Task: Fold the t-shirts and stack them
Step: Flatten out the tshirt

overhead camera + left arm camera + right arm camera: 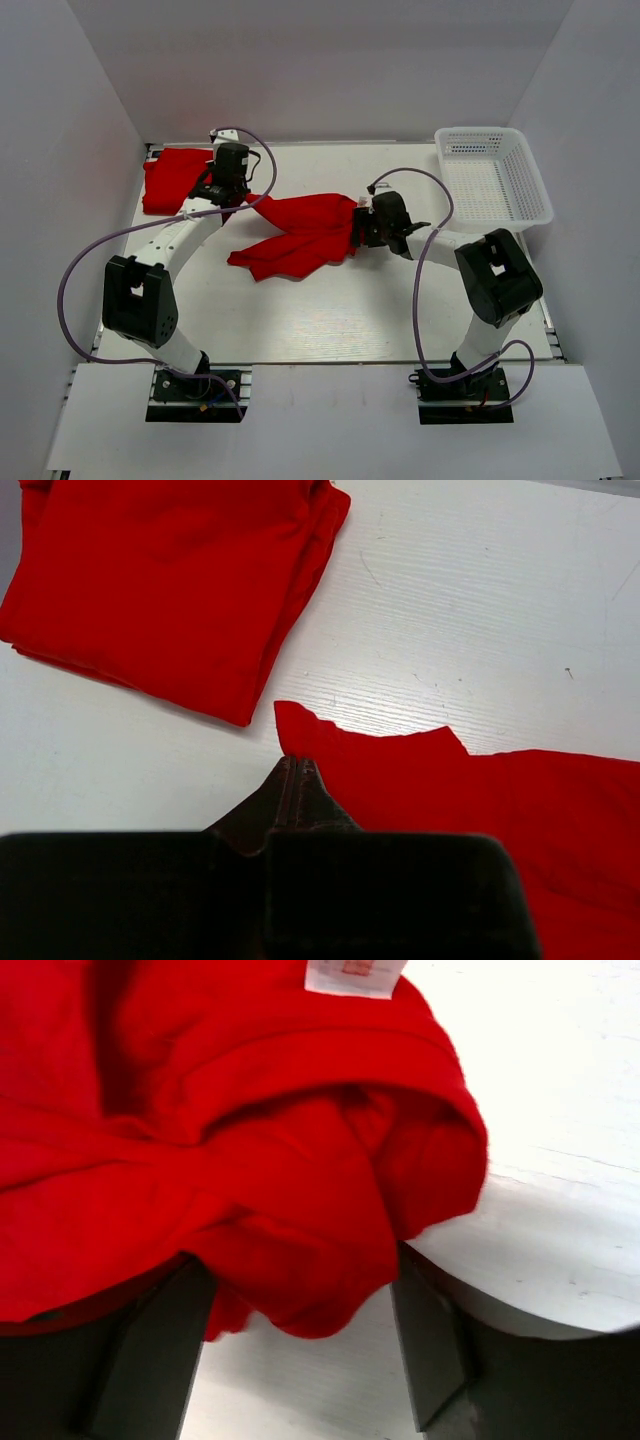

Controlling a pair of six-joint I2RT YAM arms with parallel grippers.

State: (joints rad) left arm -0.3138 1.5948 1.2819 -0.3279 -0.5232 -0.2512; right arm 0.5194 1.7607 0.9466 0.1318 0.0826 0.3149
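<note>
A folded red t-shirt (172, 180) lies at the back left of the table; it also shows in the left wrist view (170, 580). A loose, crumpled red t-shirt (300, 235) lies mid-table. My left gripper (232, 188) sits at its left corner. In the left wrist view its jaws (293, 764) are closed together on the edge of that shirt (480, 800). My right gripper (362, 226) is at the shirt's right end. In the right wrist view it (300, 1335) is open, with bunched red cloth (250, 1190) between its fingers and a white label (355, 975) beyond them.
A white plastic basket (495, 180) stands at the back right. Purple cables loop from both arms over the table. Grey walls close in the left, right and back sides.
</note>
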